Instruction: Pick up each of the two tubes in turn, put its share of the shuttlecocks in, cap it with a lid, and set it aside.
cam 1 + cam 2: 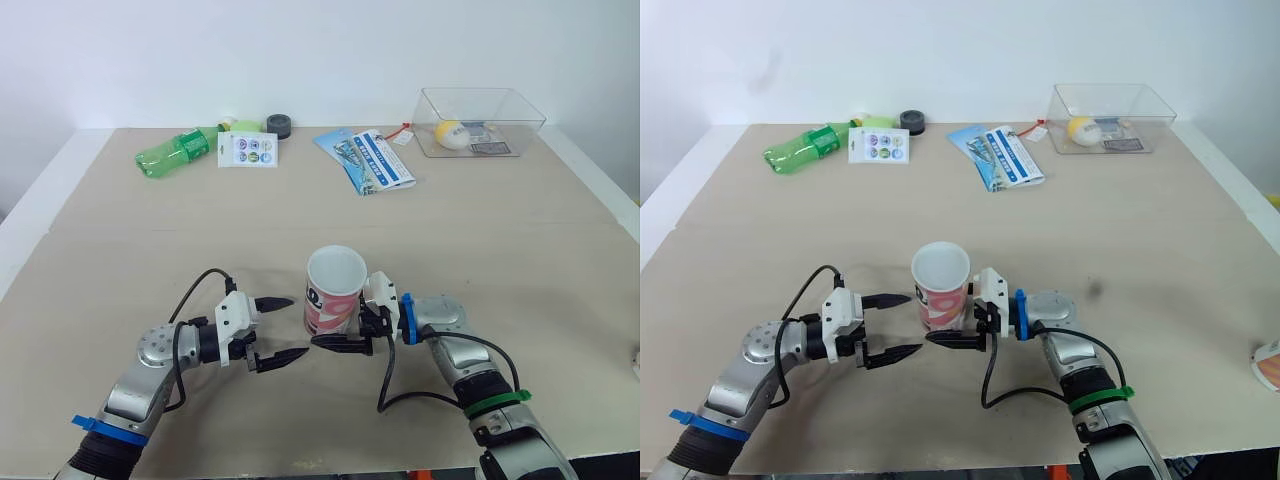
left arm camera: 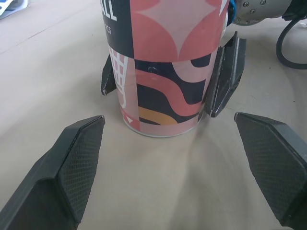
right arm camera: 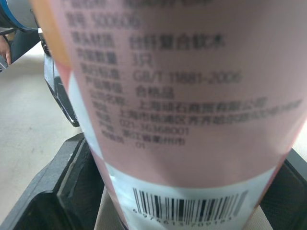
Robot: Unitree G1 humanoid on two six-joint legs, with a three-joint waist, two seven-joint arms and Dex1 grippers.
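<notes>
While clamping the upright tube [image 1: 335, 290] near its base in the right gripper [image 1: 325, 325], hovering the left gripper [image 1: 297, 327] open just left, treating it as probably light, slick, crushable.

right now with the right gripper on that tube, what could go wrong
1. The right gripper clamps the shuttlecock tube low, near its base. The tall, open-topped tube may tilt or slip in the grip if lifted.
2. The left gripper is open, with its fingertips close beside the tube. A small move inward could knock it sideways.
</notes>
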